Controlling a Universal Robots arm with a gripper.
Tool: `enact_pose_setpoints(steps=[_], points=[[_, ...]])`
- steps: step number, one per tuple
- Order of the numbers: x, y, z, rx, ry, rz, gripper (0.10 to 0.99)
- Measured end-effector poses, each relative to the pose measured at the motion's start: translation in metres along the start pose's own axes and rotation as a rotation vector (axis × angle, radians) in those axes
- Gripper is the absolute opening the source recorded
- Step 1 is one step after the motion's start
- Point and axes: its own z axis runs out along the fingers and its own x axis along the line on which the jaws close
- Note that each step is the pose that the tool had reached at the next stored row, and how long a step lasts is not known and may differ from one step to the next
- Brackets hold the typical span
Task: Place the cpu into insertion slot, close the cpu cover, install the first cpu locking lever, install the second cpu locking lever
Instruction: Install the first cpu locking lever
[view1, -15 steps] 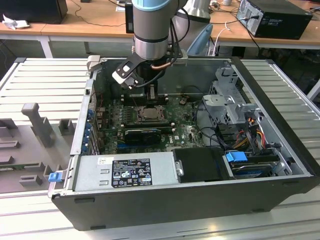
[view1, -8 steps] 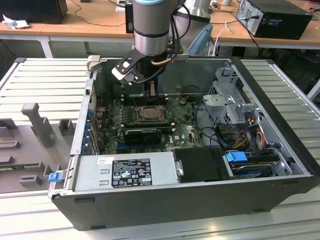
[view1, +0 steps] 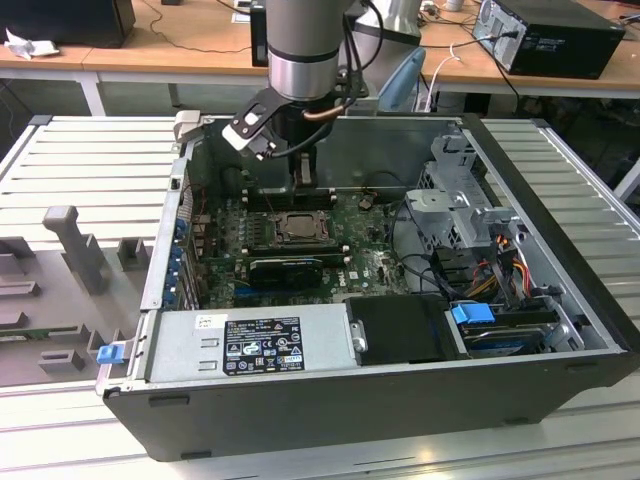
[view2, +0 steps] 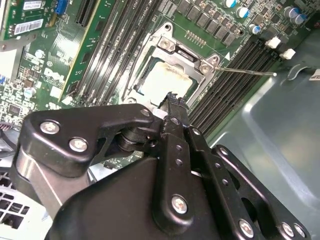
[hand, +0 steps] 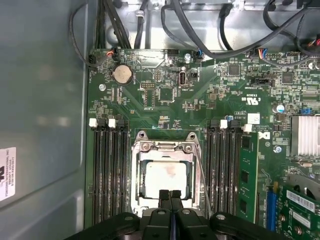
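Observation:
The cpu (hand: 165, 179) lies in the insertion slot (hand: 134, 200) on the green motherboard, its pale top (view2: 167, 80) stained. The cpu cover (hand: 162, 148) is down flat over it, framing the chip (view2: 186, 56). A thin wire locking lever (view2: 250, 71) sticks out sideways from the socket corner, over the memory slots. My gripper (hand: 170, 196) hovers just above the socket's edge with its two black fingertips pressed together and nothing between them; it also appears in the second wrist view (view2: 172, 100). In the exterior view the gripper (view1: 303, 172) hangs just behind the socket (view1: 297, 228).
Black memory slots (hand: 107, 170) flank the socket on both sides, one with a green module (hand: 246, 175). A black expansion card (view1: 290, 268) lies in front of the socket. The case's metal wall (hand: 42, 125), cables (hand: 210, 30), drive cage (view1: 455, 205) and power supply (view1: 250, 345) surround the board.

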Motion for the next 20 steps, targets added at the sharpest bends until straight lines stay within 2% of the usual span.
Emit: enact_pose_setpoints(steps=[3,5,7,15,20], points=[[0.0004,0.0002,-0.0074,0.0,-0.004,0.0,0.106],[0.0011,0.0007,-0.023,0.0,-0.0098,0.0,0.106],[0.0012,0.0006,-0.0229,0.001,-0.009,-0.023,0.106],[0.0011,0.0006,-0.0227,0.007,-0.0046,-0.184,0.106],[0.0011,0.0005,-0.022,0.012,-0.0014,-0.307,0.106]])
